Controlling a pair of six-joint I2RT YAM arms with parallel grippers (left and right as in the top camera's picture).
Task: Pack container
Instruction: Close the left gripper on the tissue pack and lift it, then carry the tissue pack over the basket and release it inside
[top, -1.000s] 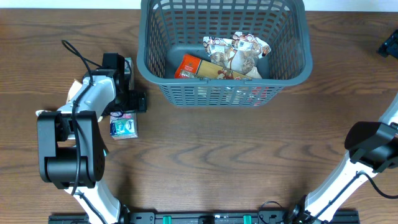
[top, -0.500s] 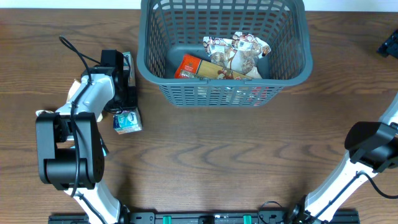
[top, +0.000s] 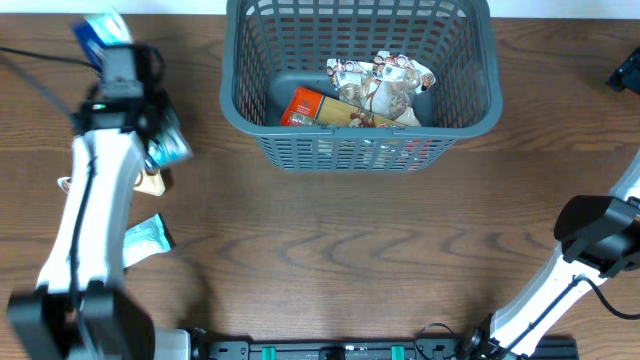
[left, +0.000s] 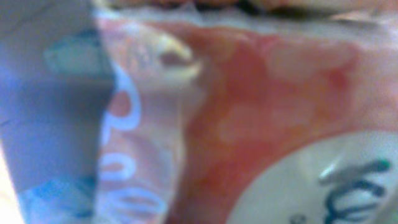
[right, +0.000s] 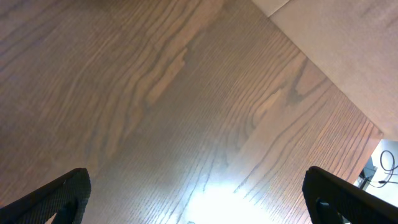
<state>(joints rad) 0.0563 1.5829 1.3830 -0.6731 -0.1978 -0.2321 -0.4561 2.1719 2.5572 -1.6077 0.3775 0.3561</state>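
Note:
The container (top: 470, 112), a large dark grey slotted basket, stands at the back middle of the table. In it lie an orange packet (top: 308, 106) and white-and-brown patterned packets (top: 385, 80). My left gripper (top: 155, 135) is raised well above the table, left of the basket, and is shut on a blue-and-white snack packet (top: 168, 146). That snack packet (left: 261, 118) fills the left wrist view as a red, white and blue blur that hides the fingers. My right gripper (right: 199, 205) stands wide open over bare wood, with nothing between its fingers.
A tan packet (top: 151, 183) and a teal-and-white packet (top: 148, 237) lie on the table beneath the left arm. A blurred blue object (top: 102, 28) shows at the top left. The right arm (top: 600, 232) stands at the right edge. The table's corner (right: 373, 127) is near the right gripper.
The left gripper shut on the blue packet on the table and lifted it up and to the left. Packets that the arm had covered now show. The right arm has not moved.

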